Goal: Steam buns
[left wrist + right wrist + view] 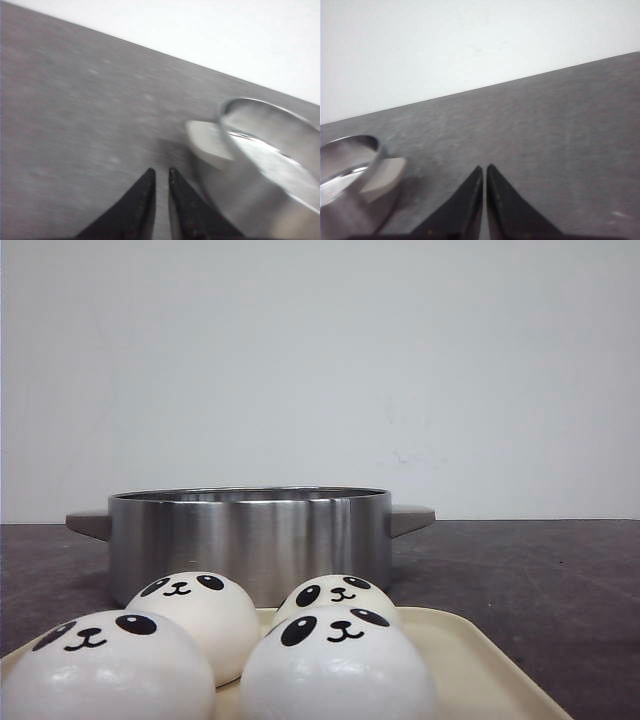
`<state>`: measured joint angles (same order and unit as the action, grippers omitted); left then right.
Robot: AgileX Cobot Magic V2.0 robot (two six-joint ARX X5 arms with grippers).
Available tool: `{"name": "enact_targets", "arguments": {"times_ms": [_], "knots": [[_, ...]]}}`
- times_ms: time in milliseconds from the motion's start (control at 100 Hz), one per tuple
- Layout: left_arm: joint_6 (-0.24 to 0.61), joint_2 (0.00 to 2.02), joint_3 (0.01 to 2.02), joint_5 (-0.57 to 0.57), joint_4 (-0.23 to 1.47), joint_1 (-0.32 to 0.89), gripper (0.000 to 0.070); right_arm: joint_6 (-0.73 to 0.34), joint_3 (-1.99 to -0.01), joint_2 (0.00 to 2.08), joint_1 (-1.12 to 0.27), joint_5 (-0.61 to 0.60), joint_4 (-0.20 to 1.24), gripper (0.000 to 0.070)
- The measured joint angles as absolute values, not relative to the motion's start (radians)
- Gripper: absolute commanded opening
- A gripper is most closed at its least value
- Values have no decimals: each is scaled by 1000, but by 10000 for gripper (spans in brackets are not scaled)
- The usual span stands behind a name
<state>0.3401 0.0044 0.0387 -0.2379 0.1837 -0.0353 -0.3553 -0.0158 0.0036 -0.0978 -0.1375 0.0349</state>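
Observation:
Several glossy white buns with black panda faces sit close together on a cream tray (pixel 470 660) at the near edge of the front view; the nearest are one bun (pixel 335 665) and another bun (pixel 105 665), with two smaller-looking ones behind. Neither gripper shows in the front view. My left gripper (pixel 161 172) hangs over the dark table beside the steel pot (pixel 270 165), its black fingers nearly together with nothing between them. My right gripper (pixel 484 169) is shut and empty, over bare table on the other side of the pot (pixel 345 175).
The wide steel pot (pixel 250 540) stands just behind the tray, with a flat handle (pixel 410 518) on each side. The dark grey table (pixel 540 580) runs back to a plain white wall. The left wrist view is blurred.

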Motion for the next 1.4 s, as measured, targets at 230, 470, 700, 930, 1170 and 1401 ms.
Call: {"name": "enact_targets", "arguments": {"times_ms": [230,470,700,930,1170,1401], "knots": [[421,36,234,-387,406,-35,7,-454,-203,9,-98,-313,139,4],[438,226,577,-408,448,-30,6,-342,-534,166,-99,-313,397,4],[332,437,815,-425,515,12,162,-230,-809,339,-99,-319,466,180],[315,459,836,-426,579,20,597,-213,-888,409,-99,-413,497,649],[311,450,837,-426,643,41,599,-264,-888,414,-99,-572,452,648],[254,448,837,-425,684,81,599,-272,-895,598,-137,-619,508,647]]}}
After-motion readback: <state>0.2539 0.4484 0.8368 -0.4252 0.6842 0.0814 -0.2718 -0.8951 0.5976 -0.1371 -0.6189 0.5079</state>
